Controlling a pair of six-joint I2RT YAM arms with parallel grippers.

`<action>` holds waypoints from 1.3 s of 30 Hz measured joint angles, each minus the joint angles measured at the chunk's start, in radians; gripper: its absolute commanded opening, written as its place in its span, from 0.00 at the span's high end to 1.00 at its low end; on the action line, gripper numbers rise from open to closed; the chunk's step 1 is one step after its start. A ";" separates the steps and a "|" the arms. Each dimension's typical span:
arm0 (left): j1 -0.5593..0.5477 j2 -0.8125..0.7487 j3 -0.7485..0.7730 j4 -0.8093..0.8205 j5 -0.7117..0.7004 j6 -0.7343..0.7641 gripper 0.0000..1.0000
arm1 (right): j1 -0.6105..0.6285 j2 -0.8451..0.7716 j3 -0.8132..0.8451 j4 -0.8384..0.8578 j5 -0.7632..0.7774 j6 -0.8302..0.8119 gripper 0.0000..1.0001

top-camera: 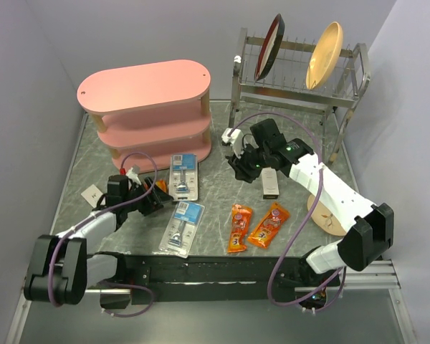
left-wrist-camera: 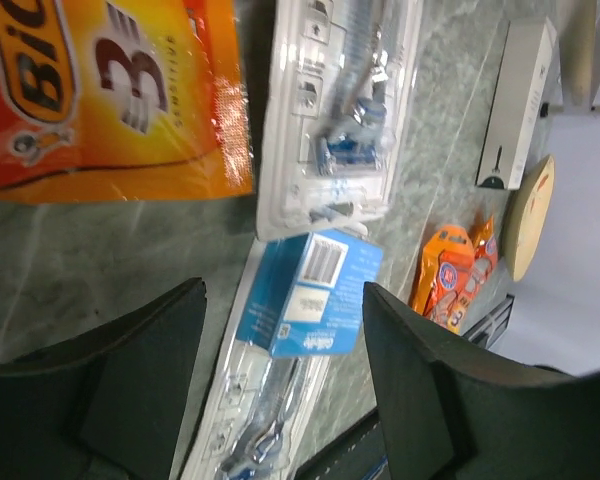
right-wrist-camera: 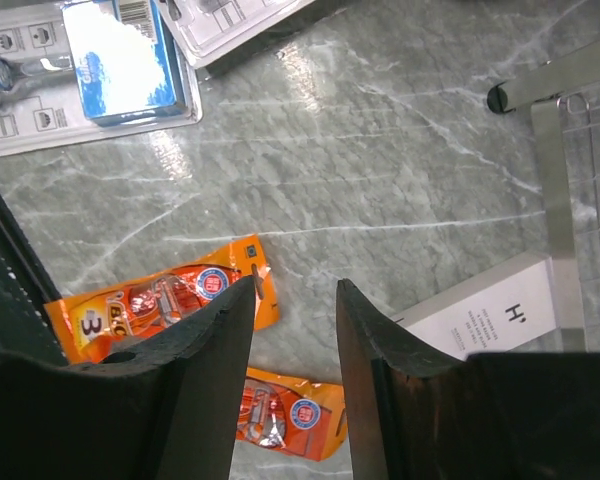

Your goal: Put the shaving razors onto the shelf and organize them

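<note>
Two razor blister packs with blue card tops lie flat on the table in front of the pink shelf: one nearer the shelf, one nearer the arms. My left gripper is open and empty, low over the table just left of both packs. In the left wrist view the nearer pack shows between the open fingers and the farther pack lies beyond. My right gripper is open and empty above the table right of the packs; a razor pack shows at the top left there.
An orange BIC pack lies by the left gripper. Two orange packets lie front centre. A white box lies by the right arm. A metal dish rack with plates stands back right. A wooden plate lies at right.
</note>
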State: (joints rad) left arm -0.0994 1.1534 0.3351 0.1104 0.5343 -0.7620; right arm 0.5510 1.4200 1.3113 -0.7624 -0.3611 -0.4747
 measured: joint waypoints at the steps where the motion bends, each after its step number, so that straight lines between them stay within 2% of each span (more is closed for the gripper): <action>1: 0.000 0.015 -0.005 0.024 -0.002 -0.012 0.31 | 0.000 0.000 0.003 -0.001 0.000 0.008 0.54; 7: 0.000 0.117 -0.014 0.190 0.001 -0.056 0.35 | 0.000 0.000 0.005 -0.001 0.000 0.033 0.53; 10: 0.000 0.160 -0.017 0.258 0.003 -0.074 0.42 | 0.000 0.002 0.005 -0.001 0.000 0.040 0.53; 14: 0.000 0.201 -0.023 0.333 0.013 -0.096 0.58 | 0.000 0.013 0.005 -0.001 0.000 0.042 0.53; 17: 0.000 0.224 -0.026 0.374 0.029 -0.101 0.62 | 0.000 0.022 0.006 -0.001 0.002 0.043 0.52; 20: 0.000 0.254 -0.026 0.413 0.039 -0.116 0.77 | 0.000 0.025 0.006 -0.001 0.005 0.044 0.52; 27: 0.000 0.313 -0.026 0.464 0.048 -0.139 0.80 | 0.000 0.025 0.006 0.000 0.005 0.051 0.52; 32: 0.000 0.351 -0.025 0.500 0.048 -0.171 0.94 | 0.000 0.029 0.006 0.001 0.006 0.053 0.52; 39: 0.000 0.391 0.027 0.534 0.043 -0.269 0.99 | 0.000 0.047 0.006 0.001 0.011 0.059 0.52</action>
State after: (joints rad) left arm -0.0998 1.5444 0.3622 0.6445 0.5777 -1.0309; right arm 0.5507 1.4666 1.3174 -0.7616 -0.3500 -0.4160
